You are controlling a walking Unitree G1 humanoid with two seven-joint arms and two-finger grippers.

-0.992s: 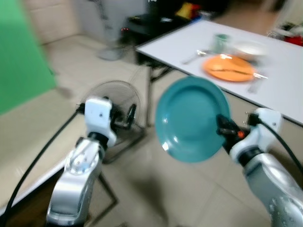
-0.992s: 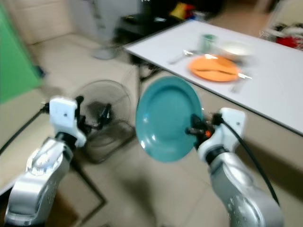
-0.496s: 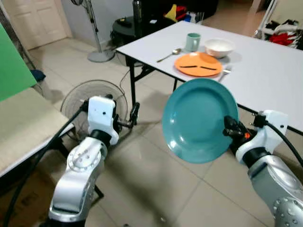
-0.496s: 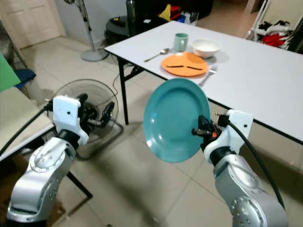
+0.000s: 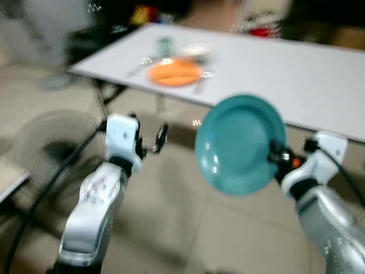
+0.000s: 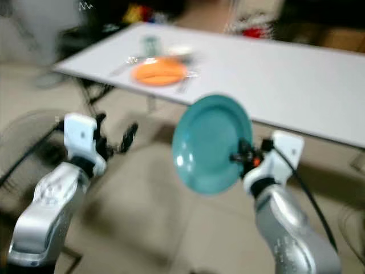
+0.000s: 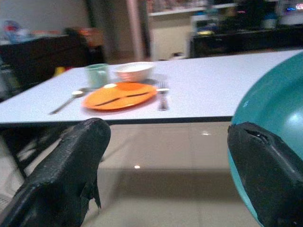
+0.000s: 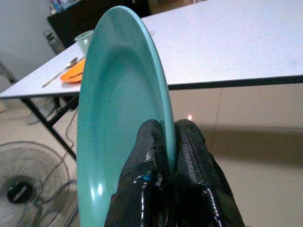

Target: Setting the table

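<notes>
Because the head views are smeared, as they would be with the robot on the move, only the big shapes read well: the white table (image 5: 296,68) runs across the scene from ten o'clock to three o'clock, and its near stretch lies bare, which looks like the likely spot for a second setting. Below its edge, just right of centre, the teal plate (image 5: 240,144) is carried nearly upright with its hollow face turned toward the camera, probably so it stays clear of the table edge until it can be laid flat. At the plate's four o'clock rim the right gripper (image 8: 164,142) has its two black fingers pressed together on the rim, one on each face, a thin edge grip that would let the plate swing if jolted. Toward nine o'clock the left gripper (image 7: 165,165) is held forward with its fingers spread wide and nothing between them, seemingly kept free. On the table at eleven o'clock an orange plate (image 7: 119,96) is already laid, with a bowl (image 7: 134,71), a mug (image 7: 96,74), a fork (image 7: 162,91) and a spoon (image 7: 66,101) around it.
</notes>
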